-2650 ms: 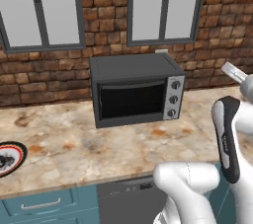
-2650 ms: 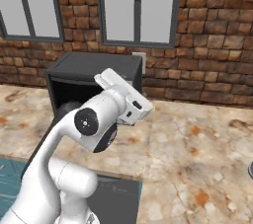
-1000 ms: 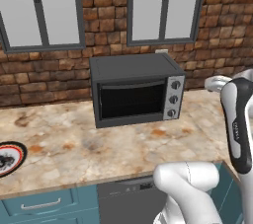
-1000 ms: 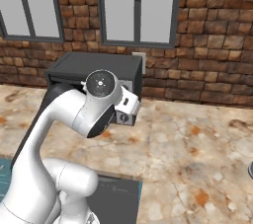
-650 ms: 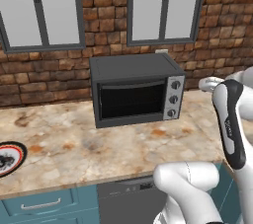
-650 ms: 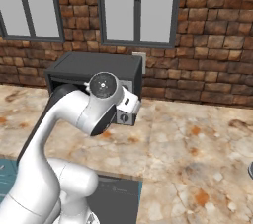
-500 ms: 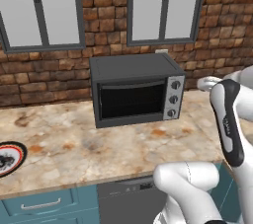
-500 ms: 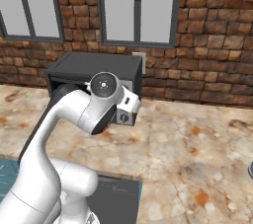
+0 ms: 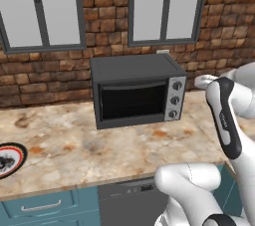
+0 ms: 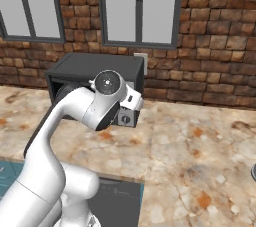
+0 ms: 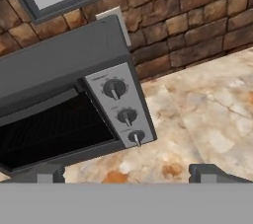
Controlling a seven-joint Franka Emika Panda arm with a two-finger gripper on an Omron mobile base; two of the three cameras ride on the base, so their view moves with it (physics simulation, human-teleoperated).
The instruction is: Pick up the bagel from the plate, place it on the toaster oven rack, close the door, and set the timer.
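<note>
Facing the dark grey toaster oven (image 9: 137,89) from its right, the spread, empty gripper (image 11: 127,172) is well apart from the round black-rimmed plate (image 9: 10,159) at the counter's far left; no bagel is discernible.

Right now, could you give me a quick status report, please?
Claw open, empty, facing the toaster oven. Oven door shut. Plate at far left counter edge; bagel not discernible. Nothing in the way.

In front of me the marble counter (image 9: 74,145) carries the dark toaster oven (image 9: 137,90) standing near the brick wall, and the plate (image 9: 9,159) lies at the far left, well apart from it.
</note>
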